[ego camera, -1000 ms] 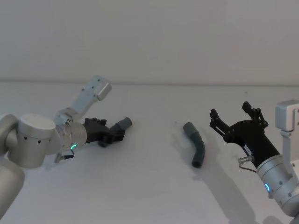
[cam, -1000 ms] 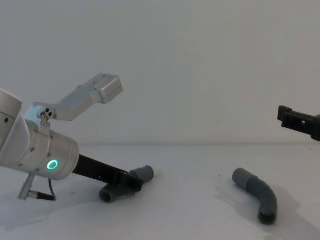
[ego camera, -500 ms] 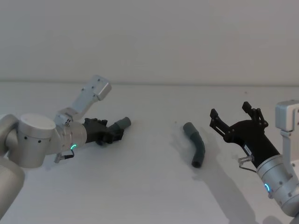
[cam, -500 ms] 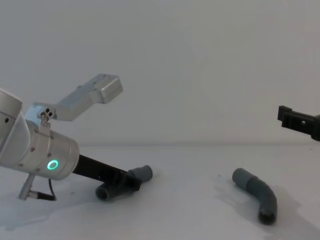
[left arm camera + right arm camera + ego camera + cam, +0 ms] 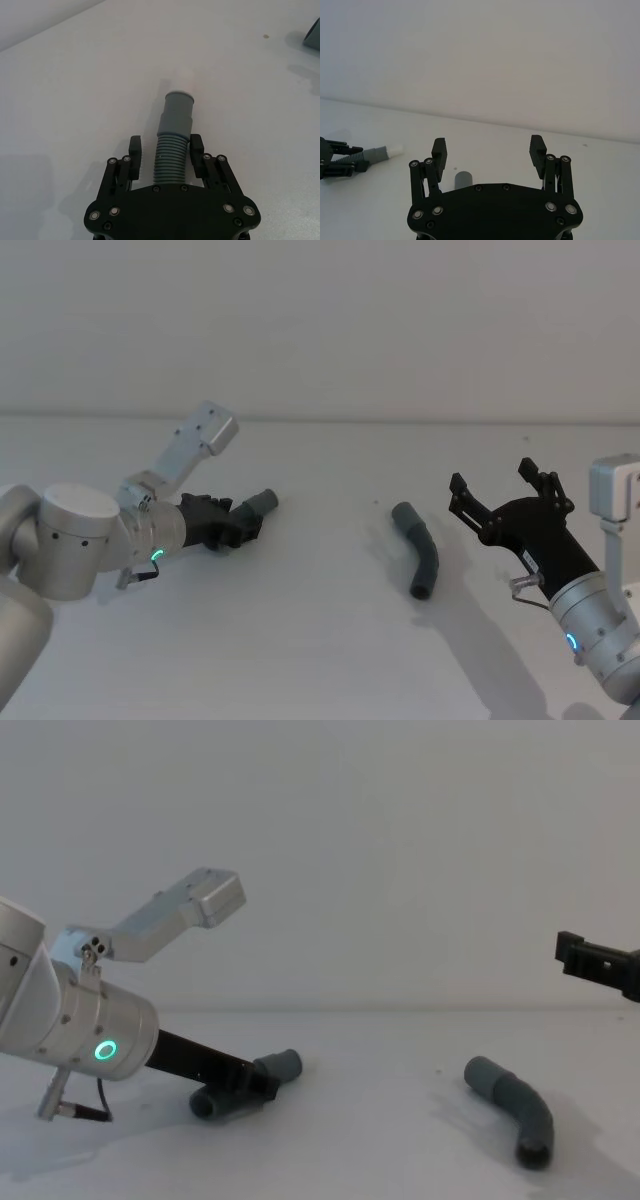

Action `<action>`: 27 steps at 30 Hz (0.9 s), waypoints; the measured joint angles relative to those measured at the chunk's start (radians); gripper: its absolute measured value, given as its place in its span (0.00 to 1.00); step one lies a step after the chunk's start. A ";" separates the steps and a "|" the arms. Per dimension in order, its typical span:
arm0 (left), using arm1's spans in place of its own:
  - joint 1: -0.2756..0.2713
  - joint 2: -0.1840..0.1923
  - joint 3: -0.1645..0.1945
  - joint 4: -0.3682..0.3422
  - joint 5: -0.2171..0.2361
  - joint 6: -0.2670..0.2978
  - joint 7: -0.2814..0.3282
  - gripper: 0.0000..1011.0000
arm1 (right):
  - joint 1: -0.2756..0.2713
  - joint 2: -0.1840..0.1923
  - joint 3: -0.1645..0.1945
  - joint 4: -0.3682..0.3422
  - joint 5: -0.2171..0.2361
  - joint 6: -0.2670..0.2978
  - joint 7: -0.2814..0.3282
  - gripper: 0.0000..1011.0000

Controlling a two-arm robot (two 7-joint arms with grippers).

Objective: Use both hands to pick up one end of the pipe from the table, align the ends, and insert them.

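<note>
One pipe piece (image 5: pixel 250 512) lies at the left of the table (image 5: pixel 320 640), and my left gripper (image 5: pixel 240 528) is closing on its ribbed body (image 5: pixel 172 155). Its fingers (image 5: pixel 134 152) straddle the ribs, and the smooth grey cuff (image 5: pixel 178 107) points away past them. From the side, this piece (image 5: pixel 281 1065) sits low on the table beside the left gripper (image 5: pixel 245 1082). The second curved pipe piece (image 5: pixel 420 550) (image 5: pixel 515 1105) lies free right of centre. My right gripper (image 5: pixel 492 478) (image 5: pixel 488 147) hovers open to its right, apart from it. That piece's near cuff (image 5: pixel 464 178) shows between the open fingers.
A plain white wall stands behind the table's far edge. Free white surface lies between the two pipe pieces and in front of them. The left arm's silver body (image 5: pixel 70 1020) takes up the near left.
My left gripper has closed further around its pipe piece. The right gripper and the second piece have not moved.
</note>
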 joint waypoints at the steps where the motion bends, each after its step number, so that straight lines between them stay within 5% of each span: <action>1: 0.000 0.000 0.000 0.000 0.000 0.000 0.000 0.56 | 0.000 0.000 0.000 0.000 0.000 0.000 0.000 0.99; 27: 0.000 0.000 0.000 0.000 0.000 0.001 0.000 0.39 | 0.000 0.000 0.000 0.000 0.000 0.000 0.000 0.99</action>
